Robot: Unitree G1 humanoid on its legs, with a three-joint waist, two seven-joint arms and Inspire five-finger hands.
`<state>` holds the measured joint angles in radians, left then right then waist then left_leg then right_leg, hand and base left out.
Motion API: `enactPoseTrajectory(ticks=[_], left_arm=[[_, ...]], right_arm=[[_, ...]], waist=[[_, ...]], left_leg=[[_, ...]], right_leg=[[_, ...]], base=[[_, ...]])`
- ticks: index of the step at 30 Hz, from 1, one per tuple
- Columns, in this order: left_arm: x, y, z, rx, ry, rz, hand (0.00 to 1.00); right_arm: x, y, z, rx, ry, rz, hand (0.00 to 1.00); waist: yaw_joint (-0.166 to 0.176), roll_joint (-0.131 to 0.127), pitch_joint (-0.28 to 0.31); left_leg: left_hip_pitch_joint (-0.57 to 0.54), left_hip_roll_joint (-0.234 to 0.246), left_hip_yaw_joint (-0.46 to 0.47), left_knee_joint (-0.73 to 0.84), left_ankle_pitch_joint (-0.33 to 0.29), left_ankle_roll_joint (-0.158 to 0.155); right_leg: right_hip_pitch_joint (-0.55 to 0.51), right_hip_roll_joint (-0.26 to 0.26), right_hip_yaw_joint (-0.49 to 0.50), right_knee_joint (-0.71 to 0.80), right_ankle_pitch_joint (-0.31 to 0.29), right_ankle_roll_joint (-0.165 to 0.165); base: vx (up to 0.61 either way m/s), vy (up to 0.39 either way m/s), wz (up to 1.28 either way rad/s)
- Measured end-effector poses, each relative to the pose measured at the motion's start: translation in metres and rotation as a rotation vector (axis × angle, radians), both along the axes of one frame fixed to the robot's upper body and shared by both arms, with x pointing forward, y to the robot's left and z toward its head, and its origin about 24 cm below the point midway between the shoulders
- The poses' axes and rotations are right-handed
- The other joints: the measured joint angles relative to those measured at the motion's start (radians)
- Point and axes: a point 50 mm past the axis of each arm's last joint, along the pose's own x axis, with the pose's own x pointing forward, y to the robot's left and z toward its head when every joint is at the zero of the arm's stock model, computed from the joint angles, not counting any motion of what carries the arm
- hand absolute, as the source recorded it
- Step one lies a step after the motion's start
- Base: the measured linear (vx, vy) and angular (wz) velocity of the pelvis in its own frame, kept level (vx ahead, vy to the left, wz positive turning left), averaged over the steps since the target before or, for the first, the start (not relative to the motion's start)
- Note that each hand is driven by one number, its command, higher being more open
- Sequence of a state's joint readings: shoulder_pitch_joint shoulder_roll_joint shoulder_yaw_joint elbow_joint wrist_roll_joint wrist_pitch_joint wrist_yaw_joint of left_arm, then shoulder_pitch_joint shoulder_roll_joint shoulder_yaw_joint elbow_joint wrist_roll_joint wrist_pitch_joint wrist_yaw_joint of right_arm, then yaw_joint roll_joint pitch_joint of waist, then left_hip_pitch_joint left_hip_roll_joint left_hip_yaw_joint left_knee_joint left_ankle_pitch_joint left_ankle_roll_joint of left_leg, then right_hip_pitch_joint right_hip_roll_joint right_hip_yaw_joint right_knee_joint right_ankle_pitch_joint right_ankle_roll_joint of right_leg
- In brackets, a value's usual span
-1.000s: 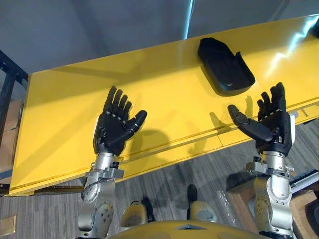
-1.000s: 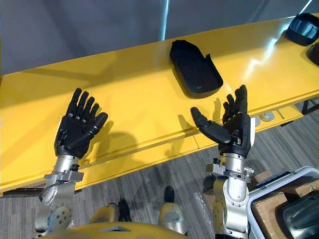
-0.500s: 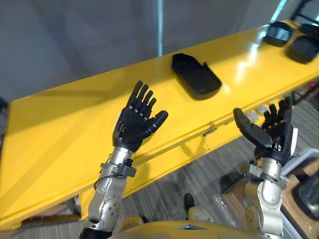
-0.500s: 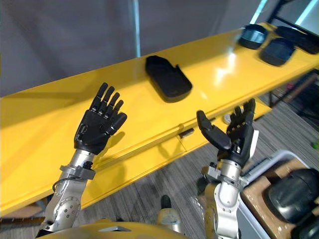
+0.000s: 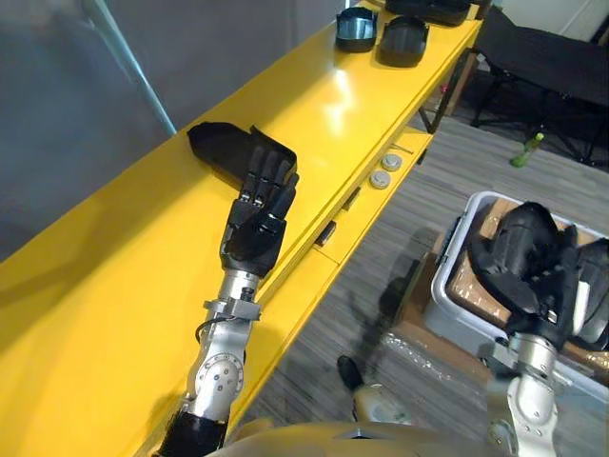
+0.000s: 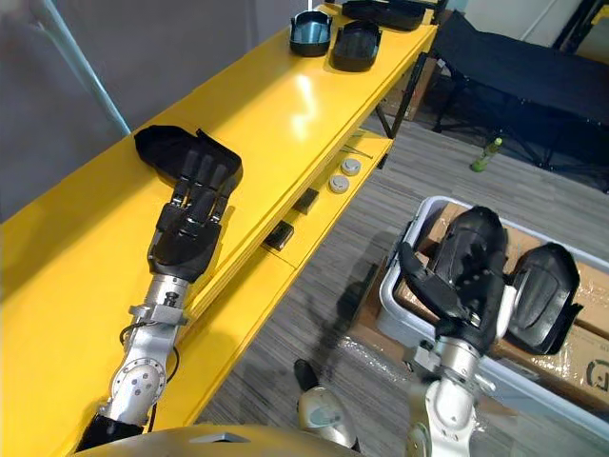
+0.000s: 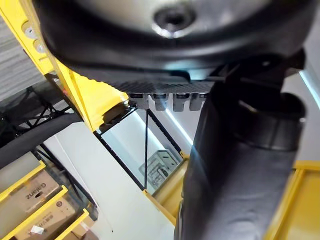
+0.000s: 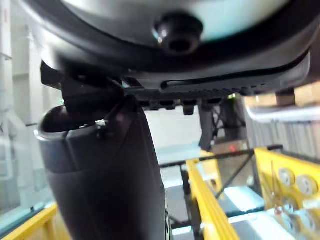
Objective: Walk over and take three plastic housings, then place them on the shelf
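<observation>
Just beyond left hand (image 5: 253,225) — housing (image 5: 214,148)

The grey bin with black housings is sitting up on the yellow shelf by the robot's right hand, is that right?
No. The grey bin with black housings stands on the floor beside the yellow shelf, not on it, as the right eye view shows. It is by the right hand.
</observation>
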<state>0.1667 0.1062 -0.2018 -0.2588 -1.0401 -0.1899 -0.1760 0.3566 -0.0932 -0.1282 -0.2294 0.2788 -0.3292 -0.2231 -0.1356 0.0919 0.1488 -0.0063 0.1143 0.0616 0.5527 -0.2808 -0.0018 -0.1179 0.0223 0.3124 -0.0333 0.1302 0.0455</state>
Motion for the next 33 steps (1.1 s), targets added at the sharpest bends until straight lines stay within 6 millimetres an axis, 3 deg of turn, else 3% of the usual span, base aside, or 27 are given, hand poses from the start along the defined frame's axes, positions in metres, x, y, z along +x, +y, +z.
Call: enactPoseTrajectory(ticks=[1,4,7,10,11,12,13,14,15,16,17,18,20,21,24,25,27,28,29,30,31,33], left_arm=[[-0.007,0.004,0.0,-0.025,0.003,0.022,1.0],[-0.008,0.002,0.003,-0.056,-0.01,-0.01,1.0],[-0.008,-0.003,0.004,-0.061,-0.029,-0.046,1.0],[-0.009,-0.011,0.003,-0.06,-0.02,-0.095,1.0],[-0.01,-0.013,0.003,-0.057,-0.018,-0.119,1.0],[-0.01,-0.014,0.001,-0.048,-0.005,-0.133,1.0],[-0.01,-0.014,0.0,-0.039,0.003,-0.138,1.0],[-0.008,-0.016,-0.001,-0.029,0.013,-0.16,1.0],[-0.007,-0.017,-0.004,-0.023,0.032,-0.176,1.0],[-0.007,-0.018,-0.006,-0.022,0.044,-0.181,1.0],[-0.007,-0.019,-0.011,-0.017,0.071,-0.195,1.0],[-0.007,-0.019,-0.015,-0.014,0.084,-0.208,1.0],[-0.007,-0.02,-0.017,-0.01,0.079,-0.239,1.0],[-0.007,-0.018,-0.017,-0.004,0.068,-0.25,1.0],[-0.008,-0.014,-0.017,0.027,0.063,-0.261,1.0],[-0.008,-0.014,-0.017,0.06,0.05,-0.265,1.0],[-0.009,-0.014,-0.02,0.074,0.049,-0.28,1.0],[-0.01,-0.015,-0.024,0.079,0.055,-0.296,1.0],[-0.01,-0.018,-0.027,0.069,0.061,-0.302,1.0],[-0.011,-0.027,-0.031,0.045,0.08,-0.326,1.0],[-0.013,-0.043,-0.035,0.004,0.106,-0.379,1.0],[-0.021,-0.064,-0.037,-0.017,0.122,-0.481,1.0]], right_arm=[[0.007,0.012,0.0,-0.003,0.009,0.085,1.0],[0.012,0.022,-0.002,-0.005,0.032,0.163,1.0],[0.015,0.032,-0.012,0.025,0.082,0.212,1.0],[0.007,0.035,-0.021,0.081,0.112,0.203,1.0],[0.005,0.038,-0.022,0.139,0.1,0.212,1.0],[0.005,0.042,-0.023,0.189,0.082,0.241,1.0],[0.005,0.045,-0.024,0.205,0.074,0.263,1.0],[0.008,0.05,-0.022,0.21,0.051,0.298,1.0],[0.016,0.056,-0.023,0.202,0.037,0.331,1.0],[0.022,0.059,-0.023,0.191,0.032,0.352,1.0],[0.036,0.068,-0.024,0.171,0.035,0.379,1.0],[0.047,0.077,-0.024,0.162,0.041,0.392,1.0],[0.054,0.093,-0.023,0.156,0.048,0.417,1.0],[0.056,0.102,-0.021,0.155,0.039,0.434,1.0],[0.056,0.107,-0.02,0.09,0.045,0.438,1.0],[0.054,0.106,-0.023,0.061,0.069,0.434,1.0],[0.047,0.102,-0.031,0.045,0.114,0.427,1.0],[0.036,0.096,-0.043,0.052,0.168,0.432,1.0],[0.032,0.091,-0.047,0.047,0.188,0.43,1.0],[0.026,0.077,-0.052,0.045,0.217,0.416,1.0],[0.02,0.056,-0.056,0.026,0.254,0.366,1.0],[0.007,0.03,-0.062,0.031,0.302,0.281,1.0]], waist=[[0.023,0.013,-0.005],[0.037,0.015,-0.006],[0.047,-0.006,0.01],[0.049,-0.016,0.017],[0.054,-0.036,0.03],[0.056,-0.057,0.044],[0.058,-0.061,0.046],[0.061,-0.045,0.055],[0.062,-0.054,0.052],[0.063,-0.05,0.055],[0.077,-0.032,0.062],[0.091,-0.011,0.067],[0.128,0.0,0.063],[0.147,-0.005,0.062],[0.155,-0.026,0.048],[0.153,-0.044,0.039],[0.145,-0.065,0.029],[0.117,-0.112,0.007],[0.104,-0.123,-0.003],[0.09,-0.095,-0.001],[0.065,-0.062,0.018],[0.044,-0.071,0.024]], left_leg=[[-0.002,-0.018,-0.038,-0.005,0.0,-0.002],[-0.006,-0.027,-0.065,-0.049,-0.018,-0.03],[0.023,-0.033,-0.084,-0.105,-0.046,-0.066],[0.084,-0.046,-0.066,-0.131,-0.091,-0.03],[0.111,-0.068,-0.036,-0.137,-0.105,-0.004],[0.117,-0.084,0.004,-0.126,-0.104,0.01],[0.111,-0.08,0.03,-0.123,-0.097,0.023],[0.094,-0.069,0.085,-0.133,-0.088,0.048],[0.082,-0.062,0.135,-0.138,-0.07,0.071],[0.08,-0.053,0.152,-0.137,-0.062,0.071],[0.08,-0.029,0.175,-0.134,-0.049,0.072],[0.076,0.005,0.192,-0.123,-0.043,0.065],[0.056,0.054,0.206,-0.116,-0.031,0.044],[0.046,0.086,0.214,-0.119,-0.018,0.023],[0.023,0.163,0.222,-0.121,0.016,-0.04],[0.013,0.204,0.221,-0.121,0.032,-0.083],[0.013,0.257,0.216,-0.12,0.053,-0.15],[0.015,0.291,0.193,-0.124,0.077,-0.208],[0.015,0.313,0.173,-0.129,0.083,-0.213],[0.014,0.364,0.134,-0.152,0.109,-0.199],[0.013,0.397,0.121,-0.174,0.179,-0.138],[-0.001,0.393,0.146,-0.202,0.3,-0.073]], right_leg=[[-0.012,-0.009,-0.008,0.006,0.001,0.002],[-0.059,-0.02,-0.047,0.06,-0.009,0.015],[-0.117,-0.016,-0.062,0.183,-0.013,0.03],[-0.102,-0.012,-0.053,0.206,-0.008,0.038],[-0.096,-0.023,-0.07,0.203,0.014,0.061],[-0.09,-0.037,-0.109,0.164,0.083,0.054],[-0.082,-0.04,-0.125,0.106,0.154,0.061],[-0.108,-0.056,-0.217,0.174,0.103,0.016],[-0.142,-0.096,-0.319,0.346,-0.035,-0.034],[-0.145,-0.119,-0.358,0.422,-0.09,-0.042],[-0.128,-0.175,-0.418,0.533,-0.166,-0.046],[-0.09,-0.232,-0.454,0.6,-0.194,-0.065],[-0.038,-0.322,-0.471,0.634,-0.199,-0.07],[-0.016,-0.375,-0.468,0.638,-0.195,-0.069],[0.002,-0.442,-0.443,0.612,-0.183,-0.059],[-0.002,-0.438,-0.431,0.575,-0.175,-0.046],[0.011,-0.415,-0.436,0.51,-0.142,0.019],[0.064,-0.395,-0.493,0.449,-0.167,0.129],[0.079,-0.378,-0.519,0.454,-0.237,0.184],[0.082,-0.332,-0.55,0.472,-0.349,0.178],[0.067,-0.29,-0.571,0.518,-0.375,0.139],[0.063,-0.282,-0.582,0.52,-0.401,0.096]], base=[[-0.03,0.086,-0.32],[-0.03,0.09,0.28],[-0.06,0.068,0.09],[-0.14,0.104,-0.46],[-0.25,0.09,-0.99],[-0.31,0.068,-1.09],[-0.41,0.001,-1.09],[-0.47,0.012,-0.89],[-0.38,0.008,-0.79],[-0.31,0.031,-0.68],[-0.28,0.0,-0.69],[-0.33,-0.025,-0.68],[-0.2,-0.174,-0.57],[-0.15,-0.275,-0.52],[-0.11,-0.412,-0.55],[-0.07,-0.528,-0.59],[-0.03,-0.72,-0.4],[0.01,-0.75,-0.11],[0.02,-0.747,-0.08],[0.01,-0.667,-0.01],[-0.01,-0.641,0.03],[-0.02,-0.574,0.07]])
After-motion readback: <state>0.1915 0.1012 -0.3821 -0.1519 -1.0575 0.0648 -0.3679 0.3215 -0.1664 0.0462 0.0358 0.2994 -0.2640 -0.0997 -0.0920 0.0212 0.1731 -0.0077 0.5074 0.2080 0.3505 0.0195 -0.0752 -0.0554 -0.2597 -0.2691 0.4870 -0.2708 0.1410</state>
